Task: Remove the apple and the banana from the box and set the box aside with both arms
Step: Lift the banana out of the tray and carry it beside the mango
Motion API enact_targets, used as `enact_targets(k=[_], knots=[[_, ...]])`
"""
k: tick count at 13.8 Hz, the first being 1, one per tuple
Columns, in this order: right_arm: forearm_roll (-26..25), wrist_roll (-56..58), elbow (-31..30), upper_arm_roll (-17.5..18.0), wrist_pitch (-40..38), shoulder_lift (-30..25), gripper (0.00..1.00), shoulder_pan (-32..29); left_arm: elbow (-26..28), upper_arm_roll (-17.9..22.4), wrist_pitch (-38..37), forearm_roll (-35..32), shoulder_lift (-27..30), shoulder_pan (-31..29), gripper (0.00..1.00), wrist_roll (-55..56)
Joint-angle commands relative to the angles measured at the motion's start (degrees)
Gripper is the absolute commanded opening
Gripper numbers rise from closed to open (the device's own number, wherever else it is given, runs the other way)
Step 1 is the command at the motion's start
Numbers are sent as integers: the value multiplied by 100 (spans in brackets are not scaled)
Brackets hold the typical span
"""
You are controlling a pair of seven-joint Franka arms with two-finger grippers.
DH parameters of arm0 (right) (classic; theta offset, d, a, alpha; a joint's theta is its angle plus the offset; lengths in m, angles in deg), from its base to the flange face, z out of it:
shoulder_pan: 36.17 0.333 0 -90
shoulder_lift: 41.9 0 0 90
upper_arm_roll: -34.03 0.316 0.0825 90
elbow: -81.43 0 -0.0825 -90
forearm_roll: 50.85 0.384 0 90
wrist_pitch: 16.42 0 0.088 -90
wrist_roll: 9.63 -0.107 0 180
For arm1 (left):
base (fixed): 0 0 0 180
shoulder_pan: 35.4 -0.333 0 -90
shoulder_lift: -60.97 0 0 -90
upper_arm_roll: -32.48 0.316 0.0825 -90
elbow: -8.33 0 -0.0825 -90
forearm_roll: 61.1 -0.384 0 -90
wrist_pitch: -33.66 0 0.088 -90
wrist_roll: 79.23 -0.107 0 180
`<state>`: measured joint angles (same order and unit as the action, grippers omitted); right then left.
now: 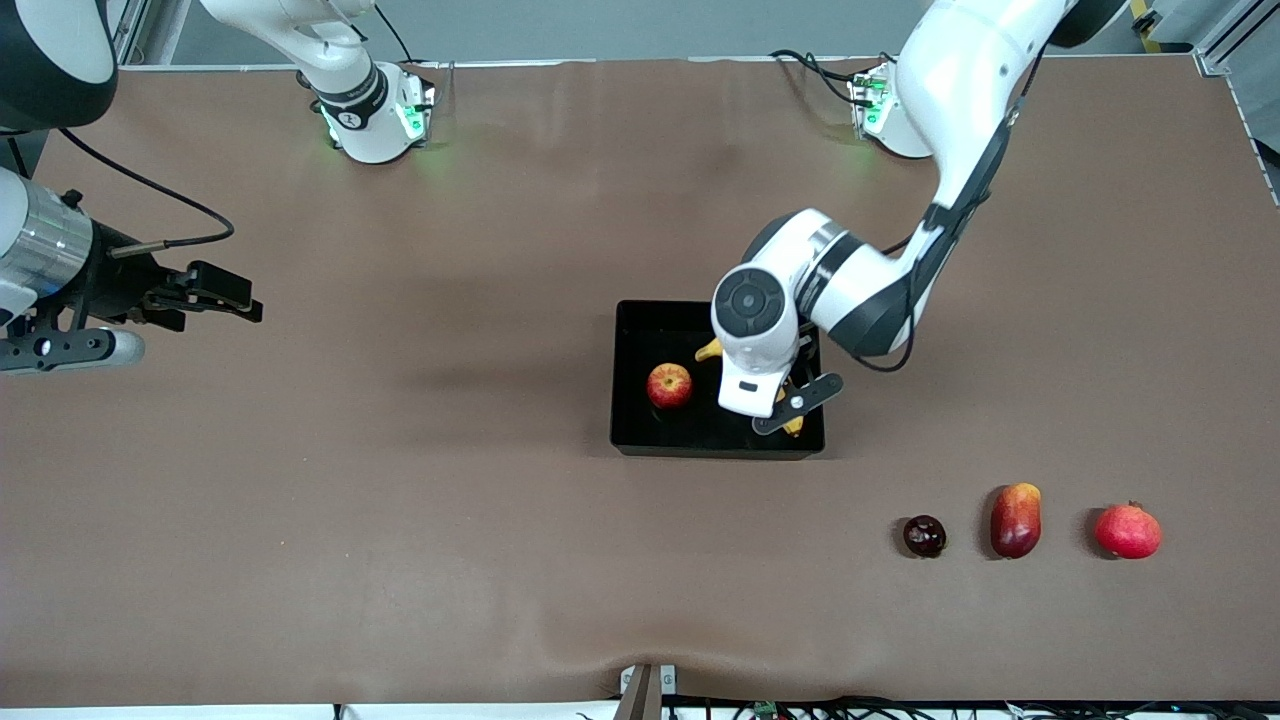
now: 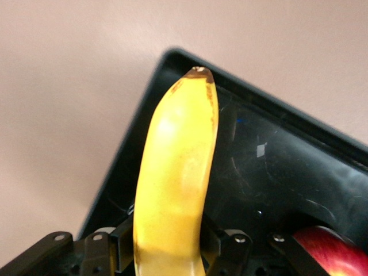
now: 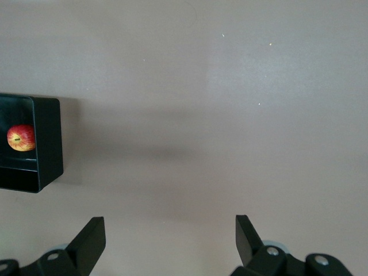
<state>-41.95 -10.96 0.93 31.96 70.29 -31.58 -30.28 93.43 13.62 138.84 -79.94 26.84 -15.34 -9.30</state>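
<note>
A: Left pincer (image 1: pixel 789 398) above the box (image 1: pixel 633 330), clamped on the banana (image 2: pixel 175 190). In the left wrist view, fingers (image 2: pixel 214 244) pressing the fruit from both sides, dark tip pointing at a box corner.

B: Step in hand?

A: Banana removal, by the look of it. Grip made; lifted or not, impossible to say. Only two yellow bits showing past the wrist from the front.

B: Apple?

A: Apple (image 1: pixel 669 385) resting on the box floor, toward the right arm's end. Untouched.

B: Right side?

A: Right pincer (image 1: pixel 205 290) waiting over bare worktop (image 1: pixel 400 520), well apart from the box. Jaws spread wide, nothing between them.

B: Next move?

A: Probably a carry past the low wall, then a set-down on open worktop. After that the apple, then both arms on the box.

B: Count?

A: One box. One banana in the left pincer's grip, one apple inside. Three more fruits in a row nearer the front camera, toward the left arm's end: one dark plum-like fruit (image 1: pixel 924 536), one mango (image 1: pixel 1015 520), one pomegranate (image 1: pixel 1127 531). Two arms, two pincers.
</note>
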Motion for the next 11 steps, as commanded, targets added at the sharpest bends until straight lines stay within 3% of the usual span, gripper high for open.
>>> enact_targets(k=[1, 5, 11], knots=[[15, -25, 35, -30, -23, -57, 100, 18, -239, 14, -462, 109, 301, -159, 0, -521], [15, -34, 17, -30, -23, -57, 100, 18, -135, -4, -1086, 135, 811, -966, 0, -2154], [50, -51, -1, -30, -58, -57, 100, 27, 620, -13, -896, 206, 1207, -2574, 0, -4214]])
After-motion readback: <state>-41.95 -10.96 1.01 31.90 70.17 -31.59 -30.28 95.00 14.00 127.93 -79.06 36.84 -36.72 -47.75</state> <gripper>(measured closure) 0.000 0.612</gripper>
